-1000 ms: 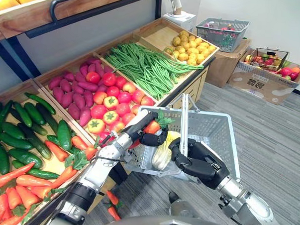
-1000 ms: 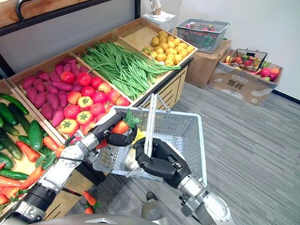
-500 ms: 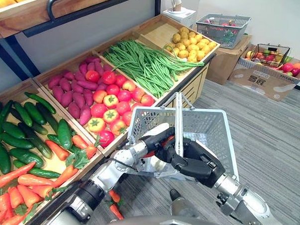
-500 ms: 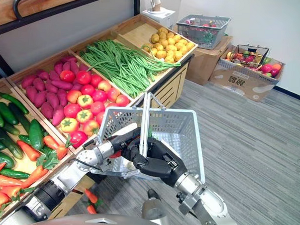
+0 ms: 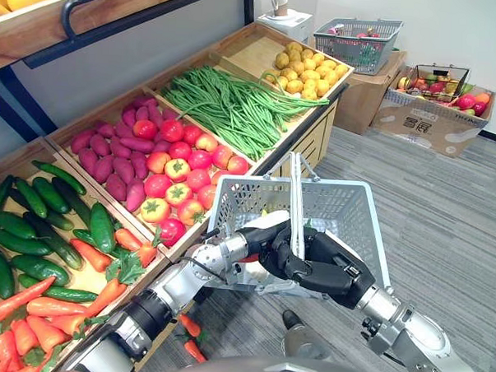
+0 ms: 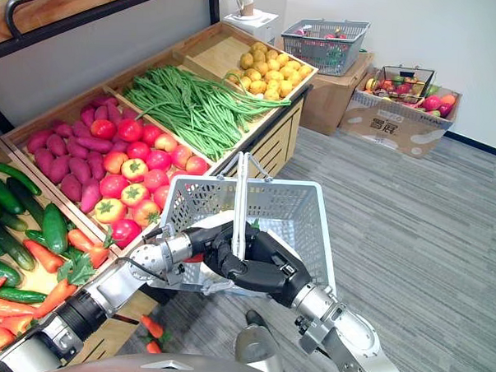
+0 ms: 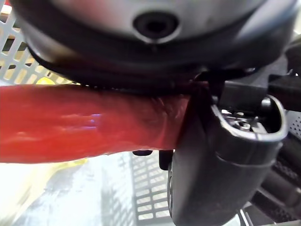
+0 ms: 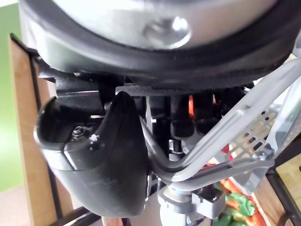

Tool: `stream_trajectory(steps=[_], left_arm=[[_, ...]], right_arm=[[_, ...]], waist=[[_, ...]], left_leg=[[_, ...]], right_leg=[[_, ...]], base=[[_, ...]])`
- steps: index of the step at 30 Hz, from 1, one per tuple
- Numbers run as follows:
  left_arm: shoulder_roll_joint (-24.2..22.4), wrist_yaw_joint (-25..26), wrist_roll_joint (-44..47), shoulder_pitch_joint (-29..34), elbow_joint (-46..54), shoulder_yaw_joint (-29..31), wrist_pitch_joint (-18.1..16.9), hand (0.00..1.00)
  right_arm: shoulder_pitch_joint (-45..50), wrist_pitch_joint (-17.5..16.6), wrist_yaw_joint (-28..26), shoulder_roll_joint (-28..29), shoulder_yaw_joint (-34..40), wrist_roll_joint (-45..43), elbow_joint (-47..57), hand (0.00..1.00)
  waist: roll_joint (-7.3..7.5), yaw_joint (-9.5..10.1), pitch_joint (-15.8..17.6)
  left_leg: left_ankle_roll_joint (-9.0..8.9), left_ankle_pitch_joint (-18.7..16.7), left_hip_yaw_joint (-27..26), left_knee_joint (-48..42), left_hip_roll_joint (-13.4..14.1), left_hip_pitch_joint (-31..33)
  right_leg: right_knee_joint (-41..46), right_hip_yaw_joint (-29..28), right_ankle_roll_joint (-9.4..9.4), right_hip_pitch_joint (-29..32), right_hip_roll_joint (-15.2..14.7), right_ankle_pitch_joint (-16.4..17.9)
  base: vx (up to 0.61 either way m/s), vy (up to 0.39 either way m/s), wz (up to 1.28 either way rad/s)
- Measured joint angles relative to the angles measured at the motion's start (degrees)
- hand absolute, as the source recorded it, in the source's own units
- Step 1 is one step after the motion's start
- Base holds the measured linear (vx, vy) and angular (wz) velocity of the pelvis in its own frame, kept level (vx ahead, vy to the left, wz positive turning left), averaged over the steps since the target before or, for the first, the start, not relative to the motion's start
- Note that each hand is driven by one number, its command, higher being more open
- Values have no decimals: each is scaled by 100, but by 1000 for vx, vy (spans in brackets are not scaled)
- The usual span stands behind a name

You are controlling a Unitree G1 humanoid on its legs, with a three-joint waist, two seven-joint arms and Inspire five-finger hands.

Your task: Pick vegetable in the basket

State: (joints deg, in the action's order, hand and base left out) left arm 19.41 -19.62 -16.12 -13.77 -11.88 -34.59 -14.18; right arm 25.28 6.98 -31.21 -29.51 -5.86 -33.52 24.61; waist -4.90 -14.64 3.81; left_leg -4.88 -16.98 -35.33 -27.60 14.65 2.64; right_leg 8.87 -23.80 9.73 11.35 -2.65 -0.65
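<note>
Here you clench your right hand (image 5: 320,268) round the handles (image 5: 294,196) of the basket (image 5: 371,234), holding it at 4 o'clock from the tomatoes (image 5: 179,180), so your left hand (image 5: 261,234), gripping a long red vegetable (image 7: 84,123), reaches inside.

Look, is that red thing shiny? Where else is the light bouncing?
Left wrist view: yes, the red vegetable gripped in the left hand carries a pale streak of reflected light, and the basket below it glares nearly white. Right wrist view: the handle gleams pale where the right hand curls its fingers round it.
</note>
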Motion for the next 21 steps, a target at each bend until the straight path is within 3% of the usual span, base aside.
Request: stream_trajectory(steps=[11,21], left_arm=[[325,-210,-2,-50,-2,-12,-119,0],[379,-208,-31,-241,-186,9,-183,0]], right_arm=[[21,0,-154,-164,258,7,0,0],[98,0,-169,-153,446,22,0,0]], waist=[[-94,-266,-4],[-157,-276,-4]], left_leg=[[17,-154,-306,-144,45,-4],[24,-149,-274,-137,1,14]], right_leg=[[-5,-304,43,114,17,-27],[-8,-271,53,113,-4,-32]], base=[[36,40,-14],[39,16,2]])
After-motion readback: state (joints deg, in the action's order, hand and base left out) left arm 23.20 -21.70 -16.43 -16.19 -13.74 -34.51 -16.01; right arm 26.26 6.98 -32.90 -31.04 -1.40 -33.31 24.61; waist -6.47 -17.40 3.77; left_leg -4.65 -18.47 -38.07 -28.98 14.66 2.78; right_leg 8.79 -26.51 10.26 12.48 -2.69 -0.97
